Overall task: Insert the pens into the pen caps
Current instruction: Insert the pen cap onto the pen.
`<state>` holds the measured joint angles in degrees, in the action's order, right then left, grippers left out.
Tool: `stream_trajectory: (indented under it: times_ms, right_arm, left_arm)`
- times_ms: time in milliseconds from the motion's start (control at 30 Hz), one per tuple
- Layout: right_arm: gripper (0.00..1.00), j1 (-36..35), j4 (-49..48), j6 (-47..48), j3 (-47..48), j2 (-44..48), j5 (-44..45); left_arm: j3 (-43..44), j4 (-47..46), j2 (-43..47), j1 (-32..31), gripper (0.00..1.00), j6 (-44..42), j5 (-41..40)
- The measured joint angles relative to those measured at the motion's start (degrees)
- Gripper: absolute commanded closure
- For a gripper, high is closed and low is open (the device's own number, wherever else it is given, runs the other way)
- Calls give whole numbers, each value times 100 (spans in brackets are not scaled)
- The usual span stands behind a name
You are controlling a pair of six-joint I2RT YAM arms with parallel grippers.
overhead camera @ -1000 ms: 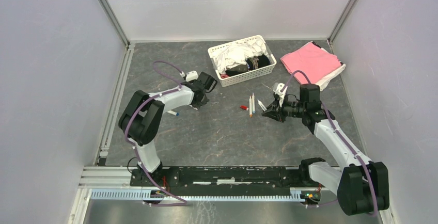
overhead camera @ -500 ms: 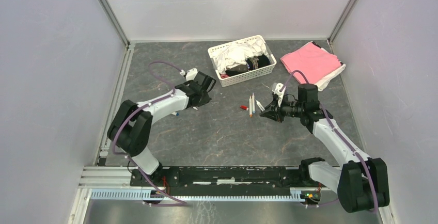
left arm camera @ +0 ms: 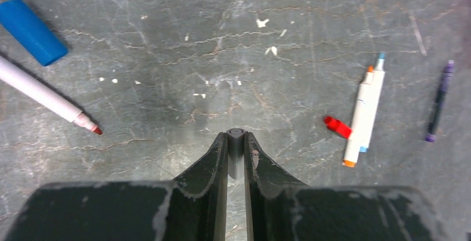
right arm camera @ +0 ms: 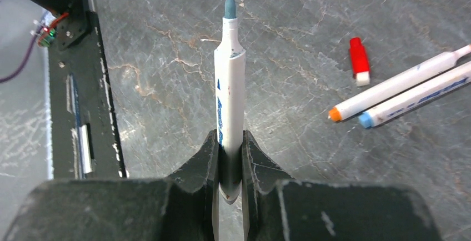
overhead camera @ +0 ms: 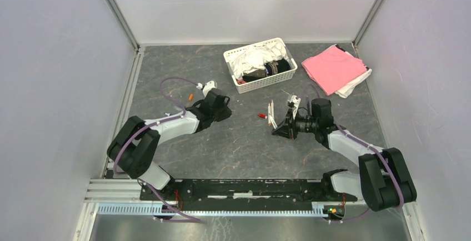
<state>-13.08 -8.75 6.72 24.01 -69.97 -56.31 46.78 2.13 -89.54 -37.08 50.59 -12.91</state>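
My left gripper [left arm camera: 236, 135] is shut on a short grey pen cap [left arm camera: 236, 139] whose round end pokes out past the fingertips. My right gripper [right arm camera: 229, 135] is shut on a white pen [right arm camera: 230, 85] with a bare blue-grey tip pointing away from the wrist. In the top view the left gripper [overhead camera: 221, 109] and the right gripper [overhead camera: 279, 130] face each other across a gap, above the table. Two white pens [overhead camera: 271, 113] lie side by side between them, with a red cap [overhead camera: 261, 116] next to them. A blue cap [left arm camera: 30, 38] and a red-tipped pen [left arm camera: 44, 96] lie to the left.
A white basket [overhead camera: 259, 83] with cloth and a dark object stands behind the pens. Folded pink cloth [overhead camera: 333, 66] lies at the back right. A thin purple pen [left arm camera: 439, 102] lies right of the two pens. A small orange piece [overhead camera: 190, 97] sits behind the left arm.
The right gripper has carried its pen left and toward the near edge. The left arm has risen and stretched out, its gripper shifting slightly right. Both grips stay shut.
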Motion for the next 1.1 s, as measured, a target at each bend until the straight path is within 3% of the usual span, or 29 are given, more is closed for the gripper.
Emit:
stream_trajectory:
  times_ms: [367,800,1100]
  right_arm:
    - [100,-328,-1272,-1696,-328,-588,127]
    - [100,-817,-1460,-2173,-352,-1154,258]
    - [100,-872,-1545,-2258,-356,-1091,234]
  left_arm:
    - [-901,-1698,361,-72,98,0,313]
    - [-697,-1425,129,-553,98,2,39]
    - [-975,-2046,431,-629,98,7,232]
